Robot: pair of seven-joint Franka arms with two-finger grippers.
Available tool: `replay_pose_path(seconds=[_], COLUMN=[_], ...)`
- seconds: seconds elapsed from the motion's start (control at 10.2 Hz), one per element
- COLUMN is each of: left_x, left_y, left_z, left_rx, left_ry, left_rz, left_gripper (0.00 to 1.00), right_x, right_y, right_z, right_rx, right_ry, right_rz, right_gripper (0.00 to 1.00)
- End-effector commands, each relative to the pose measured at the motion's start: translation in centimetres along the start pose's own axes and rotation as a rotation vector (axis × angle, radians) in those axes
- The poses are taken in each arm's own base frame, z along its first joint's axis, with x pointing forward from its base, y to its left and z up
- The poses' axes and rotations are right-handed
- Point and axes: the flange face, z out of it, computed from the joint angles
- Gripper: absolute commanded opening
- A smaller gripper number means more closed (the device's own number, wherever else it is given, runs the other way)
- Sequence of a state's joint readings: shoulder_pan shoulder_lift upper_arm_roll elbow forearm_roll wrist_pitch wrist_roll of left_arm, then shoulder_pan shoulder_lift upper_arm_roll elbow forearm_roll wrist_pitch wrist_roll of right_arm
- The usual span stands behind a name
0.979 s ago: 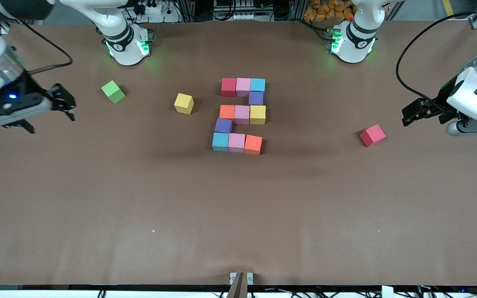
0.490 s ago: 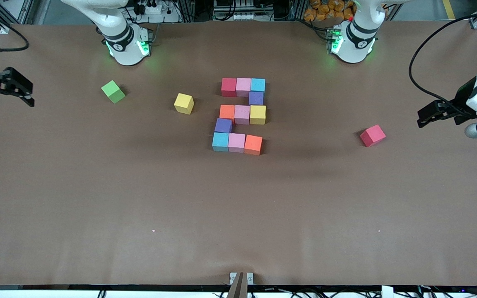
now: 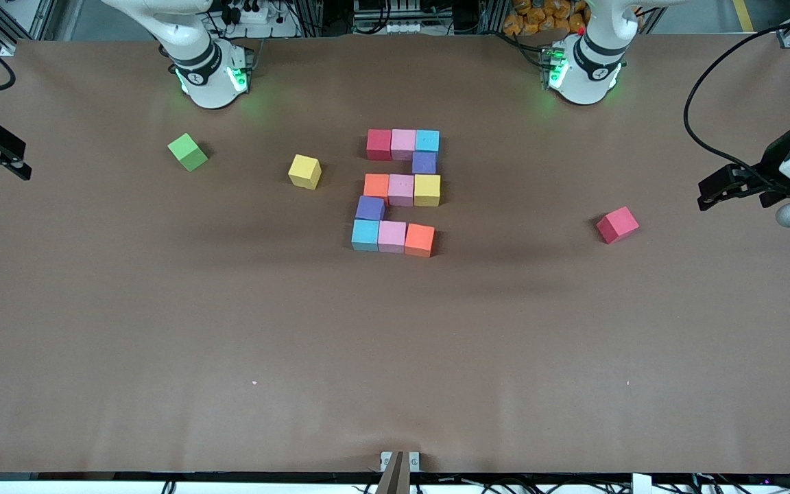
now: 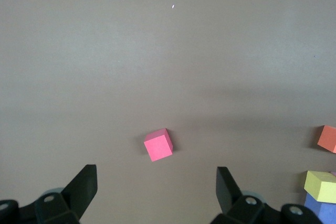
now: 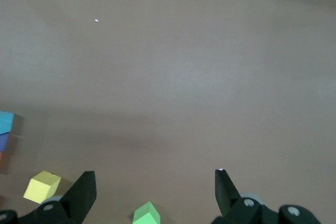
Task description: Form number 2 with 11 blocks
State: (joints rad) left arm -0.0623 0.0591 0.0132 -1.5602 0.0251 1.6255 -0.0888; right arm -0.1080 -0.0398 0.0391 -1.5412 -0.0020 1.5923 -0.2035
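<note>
Eleven blocks lie together mid-table as the number 2 [image 3: 400,189]. Red [image 3: 379,144], pink and blue make the row nearest the bases. A purple [image 3: 424,162] leads to the orange, pink, yellow row, and another purple [image 3: 369,207] leads to the blue, pink, orange [image 3: 420,239] row. My left gripper [image 3: 712,191] hangs open and empty at the left arm's end of the table, above a loose pink-red cube [image 4: 158,145]; its fingers [image 4: 84,184] stand wide apart. My right gripper [image 3: 5,155] hangs open and empty at the right arm's end.
A loose pink-red cube [image 3: 617,224] lies toward the left arm's end. A loose yellow cube [image 3: 304,171] and a green cube [image 3: 187,151] lie toward the right arm's end. The right wrist view shows the green cube [image 5: 147,214] and the yellow cube [image 5: 42,186].
Both arms have drawn outward toward their own ends of the table, the right one almost out of the front view. No block has moved, and both grippers have stayed open.
</note>
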Motion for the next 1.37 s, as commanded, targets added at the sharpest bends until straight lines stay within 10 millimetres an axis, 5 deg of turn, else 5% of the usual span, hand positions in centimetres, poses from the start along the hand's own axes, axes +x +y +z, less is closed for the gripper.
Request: replay_pose_path(seconds=[0.0,0.49,0.88,1.27], left_x=[-0.5,-0.5,-0.8,-0.9], left_y=[-0.2,0.1,4.1,5.1], left_z=[-0.4,-0.5,-0.8,-0.9], left_rx=[-0.006,-0.011,-0.038,-0.039], left_ry=[-0.001,0.004,0.015,0.016], left_rz=[0.021,0.031,0.051,0.039], left_gripper=[1.0,1.0,1.0,1.0], right_x=[0.3,0.2,0.3,0.4], right_y=[-0.2,0.1,0.6,1.5], right_z=[0.1,0.0,-1.3,-0.5], right_rx=[0.027,0.017,0.008,0.015], right_ry=[-0.004,-0.002,0.02,0.004], right_rz=[0.011,0.026,0.017,0.038], right_gripper=[1.0,1.0,1.0,1.0])
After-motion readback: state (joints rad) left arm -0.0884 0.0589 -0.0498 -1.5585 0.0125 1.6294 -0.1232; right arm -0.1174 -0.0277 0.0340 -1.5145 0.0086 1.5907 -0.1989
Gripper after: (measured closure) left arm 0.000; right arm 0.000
